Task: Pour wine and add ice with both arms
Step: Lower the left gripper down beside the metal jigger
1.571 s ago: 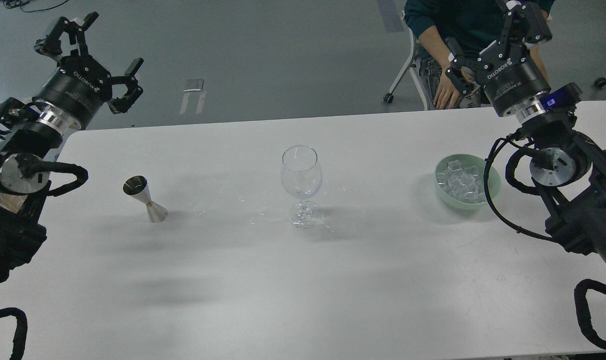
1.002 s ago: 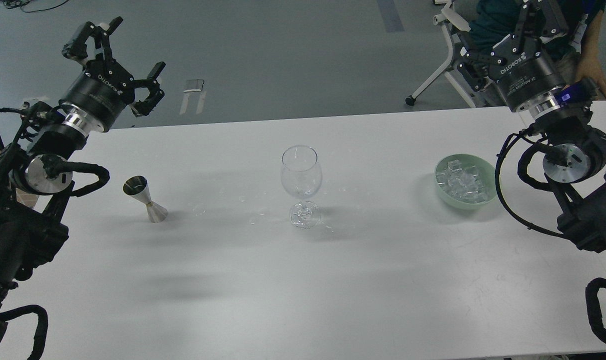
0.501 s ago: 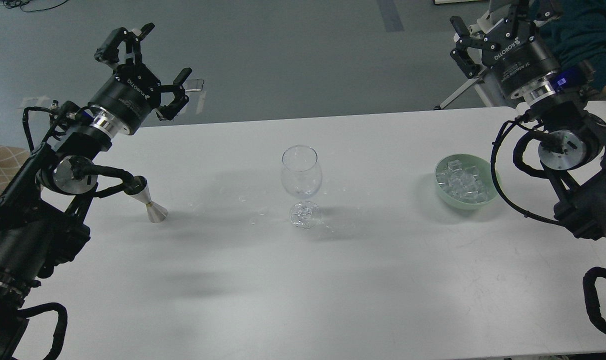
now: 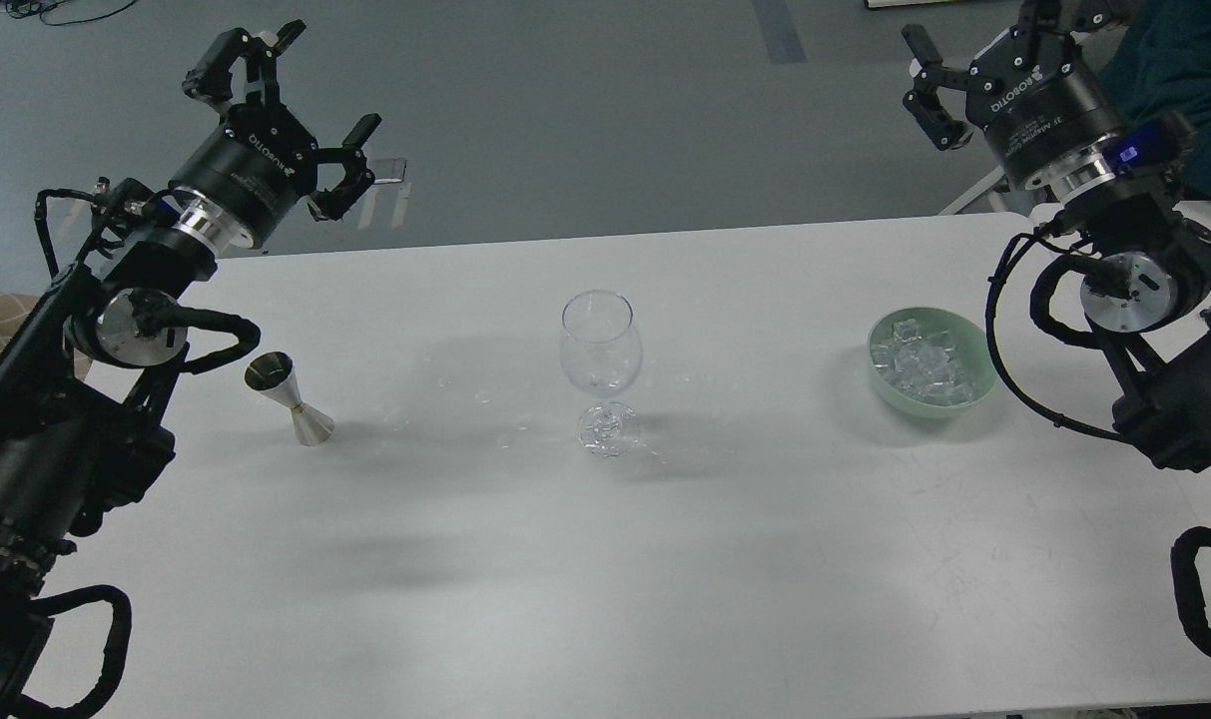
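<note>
A clear wine glass (image 4: 602, 350) stands upright at the table's middle. A silver double-cone jigger (image 4: 288, 397) stands to its left; any wine in it cannot be seen. A pale green bowl (image 4: 979, 374) at the right holds a heap of clear ice (image 4: 922, 365) cubes. My left gripper (image 4: 291, 95) is open and empty, raised beyond the table's far left edge, above and behind the jigger. My right gripper (image 4: 979, 50) is open and empty, raised at the far right, behind the bowl; its upper fingers are cut off by the frame's top.
The white table (image 4: 605, 559) carries small wet spots (image 4: 485, 399) between the jigger and the glass. A person in a dark teal top (image 4: 1179, 70) sits at the far right corner behind my right arm. Grey floor lies beyond the far edge.
</note>
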{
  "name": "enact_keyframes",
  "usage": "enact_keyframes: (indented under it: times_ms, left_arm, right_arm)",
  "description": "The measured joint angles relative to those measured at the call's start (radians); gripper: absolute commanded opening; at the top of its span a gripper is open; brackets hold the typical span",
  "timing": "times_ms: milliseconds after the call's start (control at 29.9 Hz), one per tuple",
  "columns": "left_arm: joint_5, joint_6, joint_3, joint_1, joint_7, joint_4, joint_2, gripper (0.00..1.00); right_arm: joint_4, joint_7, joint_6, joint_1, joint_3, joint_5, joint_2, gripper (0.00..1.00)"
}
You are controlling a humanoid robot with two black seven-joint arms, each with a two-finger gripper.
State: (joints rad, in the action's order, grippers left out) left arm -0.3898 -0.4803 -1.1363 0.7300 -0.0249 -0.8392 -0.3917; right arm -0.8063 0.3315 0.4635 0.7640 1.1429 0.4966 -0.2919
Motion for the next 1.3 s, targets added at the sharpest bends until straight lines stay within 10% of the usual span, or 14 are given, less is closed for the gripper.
enact_keyframes:
  times_ms: [1069,1303]
  left_arm:
    - [-0.007,0.118,0.004,0.0,-0.002,-0.024,-0.02,0.98]
    - [0.053,0.151,-0.011,-0.046,0.104,-0.166,-0.112,0.98]
  right_arm:
    - [0.001,0.005,-0.091,0.005,-0.122,-0.001,0.008,1.0]
    - [0.002,0.004,-0.093,-0.002,-0.124,0.0,0.013,1.0]
